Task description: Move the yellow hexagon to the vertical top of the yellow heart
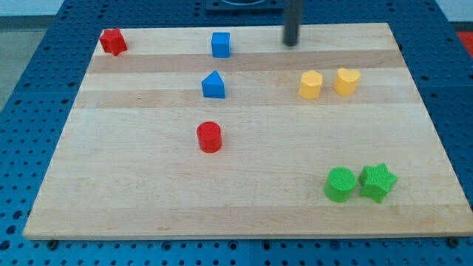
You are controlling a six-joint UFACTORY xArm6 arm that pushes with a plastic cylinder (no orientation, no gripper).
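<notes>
The yellow hexagon [311,84] lies on the wooden board at the view's upper right. The yellow heart [346,80] lies just to its right, with a narrow gap between them. My tip [291,43] is near the board's top edge, above and a little left of the yellow hexagon, apart from it and from every block.
A blue cube [221,44] sits left of the tip at the top. A blue pointed block [213,85] and a red cylinder [210,137] lie mid-left. A red star [113,41] is at top left. A green cylinder [341,184] and green star [377,182] touch at lower right.
</notes>
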